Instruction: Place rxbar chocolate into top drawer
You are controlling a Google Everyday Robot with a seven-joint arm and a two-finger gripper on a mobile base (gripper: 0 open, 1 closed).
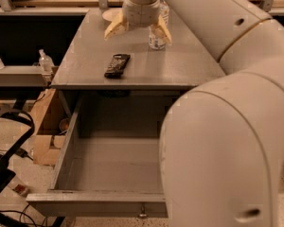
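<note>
The rxbar chocolate (117, 65) lies flat on the grey cabinet top (85, 70), near its front left. The top drawer (61, 174) is pulled out wide below, its inside bare, with a small metal knob (142, 214) on the front panel. My gripper (137, 31) hangs over the back of the cabinet top, behind and a little right of the bar, with its two tan fingers (115, 29) spread apart and nothing between them. A clear water bottle (156, 37) stands by the right finger.
My white arm (227, 126) fills the right side and hides the drawer's right part. A cardboard box (45, 141) sits on the floor to the left, a small bottle (45, 60) on a left shelf, and a dark frame (9, 174) at lower left.
</note>
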